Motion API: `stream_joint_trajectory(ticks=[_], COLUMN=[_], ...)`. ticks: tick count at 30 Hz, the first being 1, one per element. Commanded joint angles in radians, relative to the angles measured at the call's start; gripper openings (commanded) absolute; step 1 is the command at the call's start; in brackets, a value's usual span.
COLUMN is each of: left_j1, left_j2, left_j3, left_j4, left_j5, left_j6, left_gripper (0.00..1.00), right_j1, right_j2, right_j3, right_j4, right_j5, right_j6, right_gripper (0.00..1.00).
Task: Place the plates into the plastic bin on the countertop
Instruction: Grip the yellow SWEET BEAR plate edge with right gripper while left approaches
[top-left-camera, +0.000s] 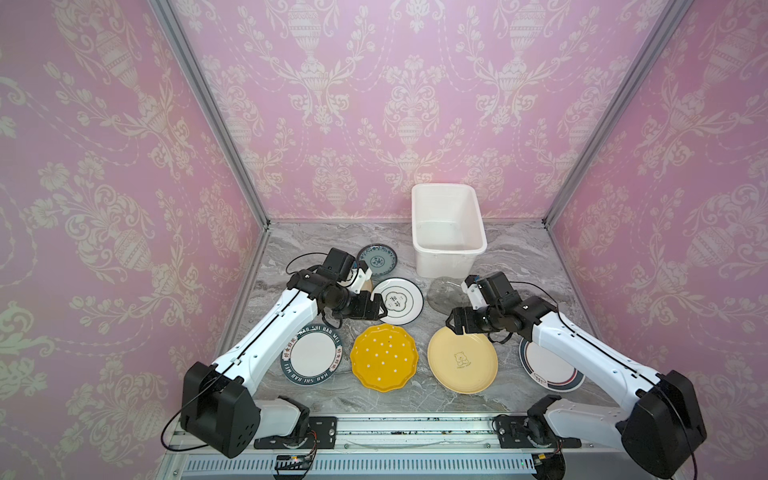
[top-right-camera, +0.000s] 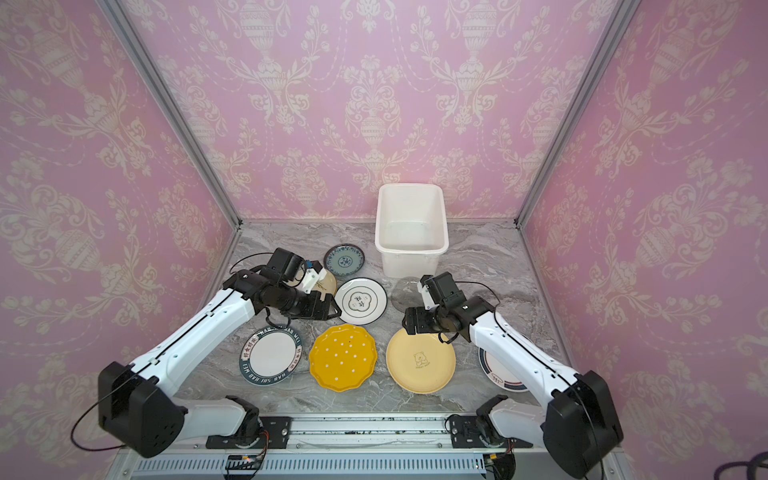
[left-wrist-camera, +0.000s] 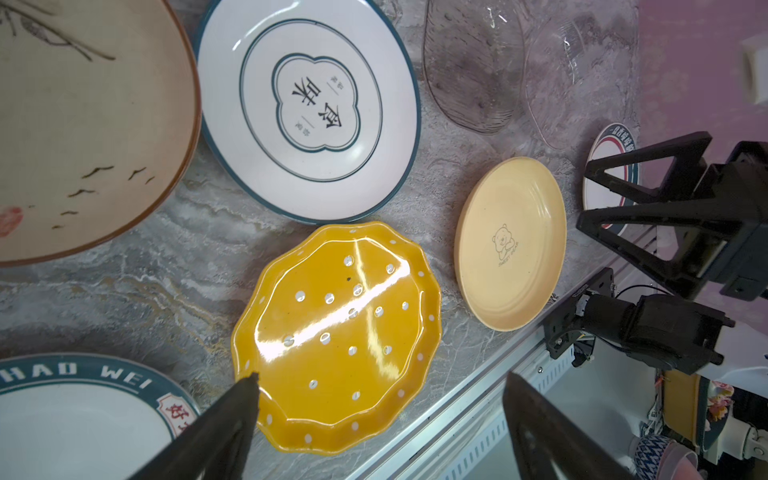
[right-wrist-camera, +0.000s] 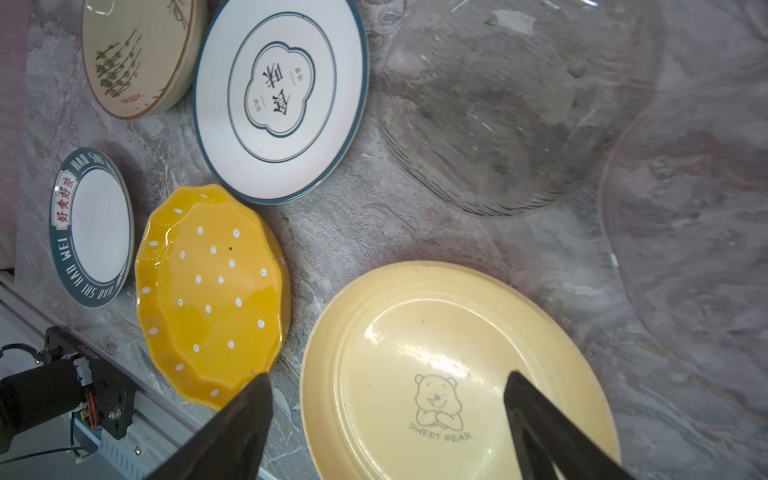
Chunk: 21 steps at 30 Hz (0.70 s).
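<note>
Jaws on both grippers gape wide, empty: left gripper (top-left-camera: 381, 307) over the dark-rimmed white plate's (top-left-camera: 401, 305) left edge, right gripper (top-left-camera: 452, 324) over the bear plate's (top-left-camera: 463, 361) far rim. The plates (top-left-camera: 384, 357) lie on the countertop (top-left-camera: 415, 401); the plastic bin (top-left-camera: 446, 266) stands far, centre-right.
</note>
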<state>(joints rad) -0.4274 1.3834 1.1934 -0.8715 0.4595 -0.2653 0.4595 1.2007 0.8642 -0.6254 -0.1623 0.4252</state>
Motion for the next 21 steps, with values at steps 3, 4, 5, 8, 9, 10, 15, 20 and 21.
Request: stream_joint_trajectory(ticks=[3,4,5,8,9,10,15,20,21], left_j1=[-0.084,-0.097,-0.109,-0.122,-0.127,-0.133,-0.141,-0.142,-0.142], left_j2=[0.126,0.141,0.153,0.169,0.172,0.175,0.211,0.231,0.231], left_j3=[0.139,0.148,0.149,0.136,0.13,0.122,0.134,0.15,0.15], left_j4=[-0.029,-0.014,0.008,0.072,0.095,0.121,0.161,0.161,0.16], left_j5=[0.019,0.021,0.023,0.024,0.022,0.021,0.038,0.047,0.047], left_j6=[0.154,0.158,0.159,0.131,0.12,0.11,0.098,0.1,0.102], left_gripper=[0.93,0.93,0.93,0.93,0.93,0.94,0.94,0.94,0.94], right_j1=[-0.044,-0.044,-0.044,-0.044,-0.045,-0.045,-0.048,-0.05,-0.051], right_j2=[0.001,0.006,0.011,0.008,0.001,-0.009,-0.059,-0.101,-0.11], right_j3=[-0.007,-0.008,-0.008,-0.019,-0.027,-0.04,-0.139,-0.258,-0.282], right_j4=[-0.213,-0.235,-0.261,-0.326,-0.335,-0.339,-0.321,-0.244,-0.224], right_j5=[0.093,0.103,0.119,0.164,0.168,0.17,0.144,0.094,0.084], right_j6=[0.118,0.133,0.153,0.23,0.249,0.271,0.349,0.407,0.416], right_gripper=[0.87,0.87,0.87,0.88,0.88,0.88,0.88,0.86,0.84])
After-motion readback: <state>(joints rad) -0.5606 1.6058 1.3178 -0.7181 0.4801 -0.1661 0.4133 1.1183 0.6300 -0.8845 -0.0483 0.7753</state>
